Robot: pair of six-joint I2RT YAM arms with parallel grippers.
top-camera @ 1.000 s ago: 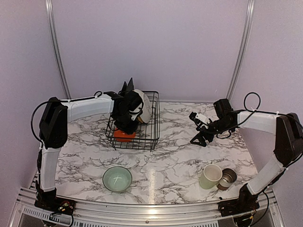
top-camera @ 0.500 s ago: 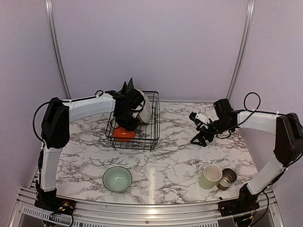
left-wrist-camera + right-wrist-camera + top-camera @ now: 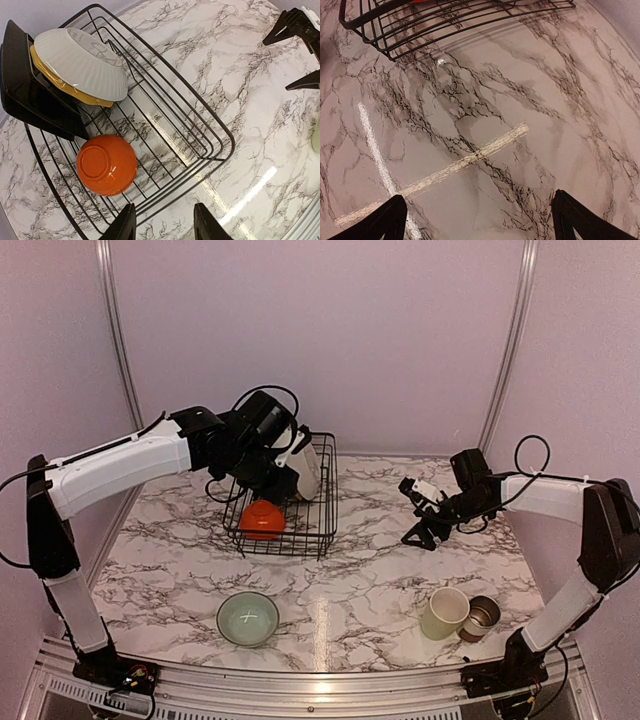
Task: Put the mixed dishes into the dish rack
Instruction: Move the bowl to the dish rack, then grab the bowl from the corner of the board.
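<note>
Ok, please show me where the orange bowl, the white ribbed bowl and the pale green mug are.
orange bowl (image 3: 106, 164), left wrist view, on its underside.
white ribbed bowl (image 3: 82, 62), left wrist view, on its ribbed outer wall.
pale green mug (image 3: 440, 622), top external view, on its side wall.

Rack (image 3: 300, 535) upper centre holds plates (image 3: 30, 95), a bowl (image 3: 308, 468) against them, another bowl (image 3: 262, 519) in front. Third bowl (image 3: 247, 619) lower left; mug (image 3: 444, 613) beside cup (image 3: 481, 616) lower right.

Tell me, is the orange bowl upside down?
Upside down. The orange bowl shows its round foot ring facing up, and it rests on the wire floor of the dish rack.
</note>
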